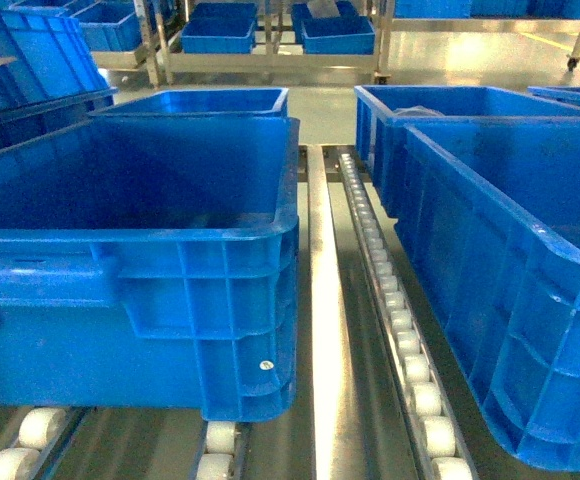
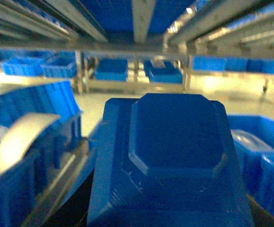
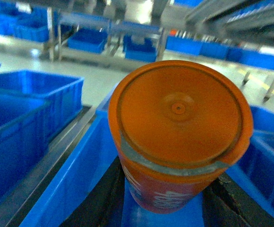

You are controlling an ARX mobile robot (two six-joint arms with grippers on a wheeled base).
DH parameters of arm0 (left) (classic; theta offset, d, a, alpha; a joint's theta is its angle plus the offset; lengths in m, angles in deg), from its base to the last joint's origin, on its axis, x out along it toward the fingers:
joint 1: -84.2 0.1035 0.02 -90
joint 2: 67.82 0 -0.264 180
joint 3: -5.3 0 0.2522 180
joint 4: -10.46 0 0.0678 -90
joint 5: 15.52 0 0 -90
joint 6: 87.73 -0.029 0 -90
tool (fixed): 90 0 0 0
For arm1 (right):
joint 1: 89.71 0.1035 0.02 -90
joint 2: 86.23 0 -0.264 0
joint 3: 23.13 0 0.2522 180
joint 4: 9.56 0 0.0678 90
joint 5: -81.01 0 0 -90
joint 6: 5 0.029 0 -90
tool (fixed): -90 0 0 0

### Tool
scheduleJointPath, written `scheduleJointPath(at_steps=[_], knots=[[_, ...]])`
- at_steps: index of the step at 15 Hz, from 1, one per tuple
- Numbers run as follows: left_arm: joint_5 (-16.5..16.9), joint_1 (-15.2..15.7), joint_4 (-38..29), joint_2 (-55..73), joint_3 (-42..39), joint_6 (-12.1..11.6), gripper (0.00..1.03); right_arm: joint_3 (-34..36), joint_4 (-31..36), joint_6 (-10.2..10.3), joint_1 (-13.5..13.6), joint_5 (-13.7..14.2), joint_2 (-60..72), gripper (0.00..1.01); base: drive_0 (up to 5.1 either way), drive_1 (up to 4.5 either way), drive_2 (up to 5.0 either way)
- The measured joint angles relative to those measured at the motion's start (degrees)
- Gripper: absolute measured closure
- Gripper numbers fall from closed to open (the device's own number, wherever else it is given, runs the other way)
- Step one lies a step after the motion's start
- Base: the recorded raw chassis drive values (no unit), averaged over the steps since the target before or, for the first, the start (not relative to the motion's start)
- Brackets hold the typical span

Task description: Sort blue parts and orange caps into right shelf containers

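From my head camera the shelf [image 1: 320, 300] runs away from me, its rollers [image 1: 400, 330] lining a rail between two rows of crates [image 1: 510, 290]. The big crate at near left [image 1: 150, 260] shows no contents from this angle. Behind the near right crate, the far one [image 1: 460, 110] holds something pale that I can't identify.

On the left wrist view, a blue part [image 2: 175, 161] with a raised octagonal face fills the frame. The left tool is most likely clamped on the part.

On the right wrist view, an orange cap [image 3: 179, 127] sits over a crate's interior [image 3: 80, 189], dark fingers [image 3: 104, 198] at either side; I cannot tell how firmly the right tool grips.
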Motion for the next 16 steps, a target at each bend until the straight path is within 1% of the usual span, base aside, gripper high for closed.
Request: scheduleJointPath(at_steps=[1,2,3,4,5,7,8,9,10,11,12,13,14,15,16], knots=[[2.2,0.0,3.2,10.3,7.3,1.0,0.6,-5.7,-2.6,0.6,0.0,-1.8,9.2,0.61,0.0,0.0,0.0],[2.2,-0.2,6.9,20.0,14.5,1.5,0.6,-10.8,-4.4,0.9,0.0,-1.4,18.4,0.61,0.0,0.0,0.0],[2.2,-0.4,9.5,27.8,20.8,1.9,0.6,-15.8,-4.7,1.4,0.0,-0.5,26.5,0.61,0.0,0.0,0.0],[2.0,-0.4,10.6,32.3,25.0,3.1,0.51,-19.2,-4.2,2.3,0.0,0.4,31.3,0.61,0.0,0.0,0.0],[1.6,-0.3,9.8,34.4,26.3,4.5,0.38,-20.3,-2.3,3.1,0.2,0.6,34.0,0.58,0.0,0.0,0.0],[2.0,-1.0,6.7,33.3,24.0,6.0,0.13,-18.6,-0.3,3.3,1.4,1.4,33.5,0.31,0.0,0.0,0.0],[2.5,-1.4,6.7,32.2,23.1,5.9,0.03,-18.6,0.5,2.4,1.7,3.1,33.4,0.18,0.0,0.0,0.0],[3.3,-1.7,7.1,31.0,22.3,6.0,0.06,-18.0,-0.5,1.3,2.2,4.7,33.0,0.05,0.0,0.0,0.0],[3.9,-1.6,7.2,30.2,21.4,6.0,0.05,-17.1,-0.9,1.0,2.3,5.0,32.9,0.02,0.0,0.0,0.0],[3.9,-1.6,7.1,30.2,21.4,6.0,0.05,-17.0,-0.8,0.9,2.3,5.0,32.9,0.03,0.0,0.0,0.0],[3.4,-1.6,6.4,30.2,21.2,5.7,0.06,-16.5,2.0,1.2,2.3,4.3,32.9,0.05,0.0,0.0,0.0],[-0.8,-1.3,-0.6,29.3,17.8,3.8,0.18,-13.1,11.0,4.1,2.2,1.8,32.6,0.18,0.0,0.0,0.0],[-1.2,-0.5,-3.6,26.1,12.5,2.4,0.3,-8.7,14.5,6.0,1.3,0.2,30.3,0.3,0.0,0.0,0.0],[-0.8,0.5,-5.1,23.2,8.0,1.7,0.43,-5.4,15.4,6.8,-0.3,-1.3,27.8,0.43,0.0,0.0,0.0],[-0.2,1.7,-6.5,20.6,4.0,1.4,0.55,-2.4,15.7,7.4,-1.0,-1.2,25.1,0.56,0.0,0.0,0.0]])
